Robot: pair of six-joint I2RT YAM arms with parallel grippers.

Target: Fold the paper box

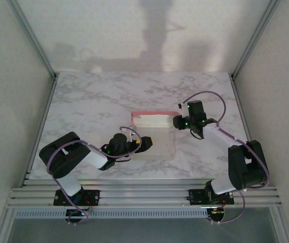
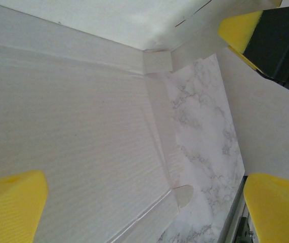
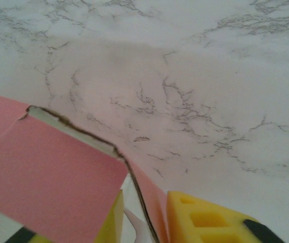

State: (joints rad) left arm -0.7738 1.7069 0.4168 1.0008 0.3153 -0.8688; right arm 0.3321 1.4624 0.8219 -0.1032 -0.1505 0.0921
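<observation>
The paper box (image 1: 154, 132) lies mid-table, off-white side up. Its back wall (image 1: 153, 119) stands raised, with a pink top edge. My left gripper (image 1: 150, 142) hovers over the sheet's near left part. In the left wrist view its yellow pads (image 2: 12, 202) stand far apart over the off-white cardboard (image 2: 73, 126), so the left gripper (image 2: 144, 207) is open. My right gripper (image 1: 176, 121) sits at the right end of the raised wall. In the right wrist view a pink flap (image 3: 53, 177) runs between the yellow pads (image 3: 205, 217), and the right gripper (image 3: 143, 223) is closing on it.
The marble tabletop (image 1: 98, 96) extends around the box on all sides. Grey enclosure walls and aluminium posts (image 1: 39, 45) border the table. The right gripper's black body (image 2: 281, 40) shows close above the box corner in the left wrist view.
</observation>
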